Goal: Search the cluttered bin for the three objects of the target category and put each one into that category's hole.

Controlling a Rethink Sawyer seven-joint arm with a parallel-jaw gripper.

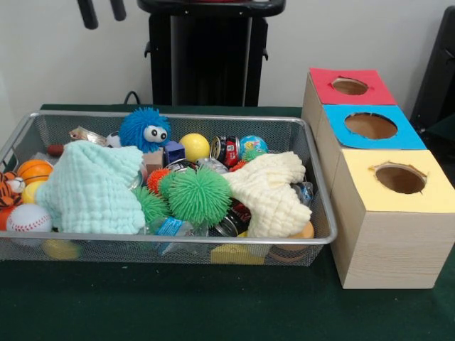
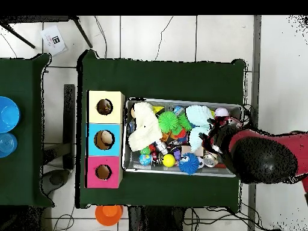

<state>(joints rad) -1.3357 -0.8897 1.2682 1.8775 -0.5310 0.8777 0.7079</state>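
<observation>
Front view first: my pincer (image 1: pixel 102 11) hangs at the top edge with only its two black tips showing. They are spread apart with nothing between them, so it is released and empty.

Well below it sits the wire bin (image 1: pixel 178 116) on the green table (image 1: pixel 213 312), packed full. Almost straight beneath the tips, a little toward the picture's right, is the blue fuzzy ball (image 1: pixel 144 129) with googly eyes, at the bin's far wall. Lower still lies the mint cloth (image 1: pixel 92 188), draped over the pile. Further right of the pincer's line are a yellow ball (image 1: pixel 194 146), a green spiky ball (image 1: pixel 199 195) and a cream cloth (image 1: pixel 270 192). On the other side, below and left of the tips in the picture, a basketball (image 1: pixel 34 170) and a baseball (image 1: pixel 28 218) lie against the bin's end.

The three holes are well apart from the pincer, just beside the bin's right end — the red box (image 1: pixel 350 86) farthest back, the blue box (image 1: pixel 371 126) in the middle, the yellow box (image 1: pixel 400 178) nearest the camera.

From overhead, the red arm (image 2: pixel 264 159) covers one end of the bin, opposite the boxes. I can make out the pincer's dark fingers there, beside the mint cloth. Something sits inside each hole, too small to identify, and I cannot tell which objects belong to the target category.
</observation>
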